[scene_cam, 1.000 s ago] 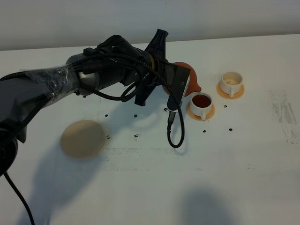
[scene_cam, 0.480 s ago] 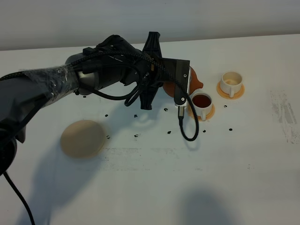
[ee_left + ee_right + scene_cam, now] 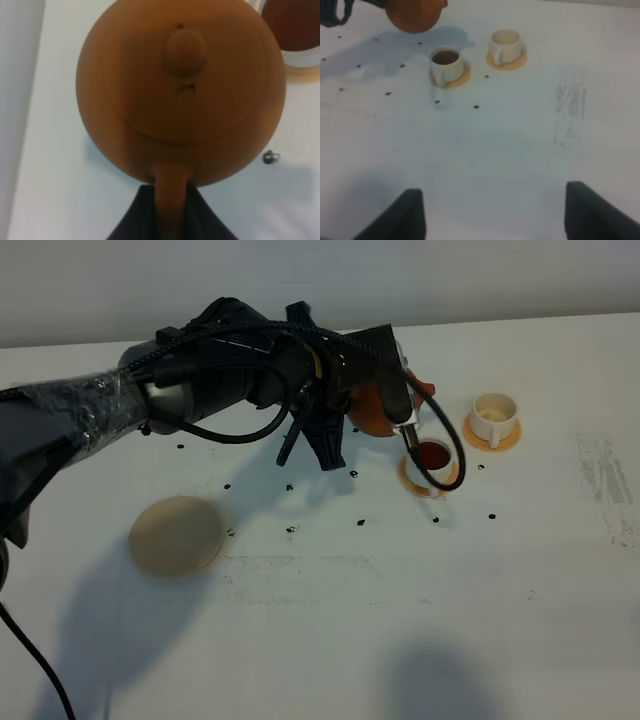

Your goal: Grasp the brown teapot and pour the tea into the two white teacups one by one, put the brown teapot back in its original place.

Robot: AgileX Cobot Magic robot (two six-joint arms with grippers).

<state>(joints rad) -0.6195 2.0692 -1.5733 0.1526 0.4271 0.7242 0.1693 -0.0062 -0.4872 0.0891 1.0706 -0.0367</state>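
Note:
The brown teapot hangs above the table just left of the two white teacups, with my left gripper shut on its loop handle. In the left wrist view the teapot fills the frame from above, lid knob up, and its handle runs between the gripper fingers. The near teacup holds dark tea and stands on an orange saucer. The far teacup looks empty inside. The pale tan coaster lies bare at the left. My right gripper stands open over the table, well short of the cups.
A black cable loop from the left wrist hangs across the near cup. Small dark specks dot the white table. A scuffed patch marks the table's right side.
The left wrist has rolled, turning the teapot beside the near cup. The cable has swung right over that cup.

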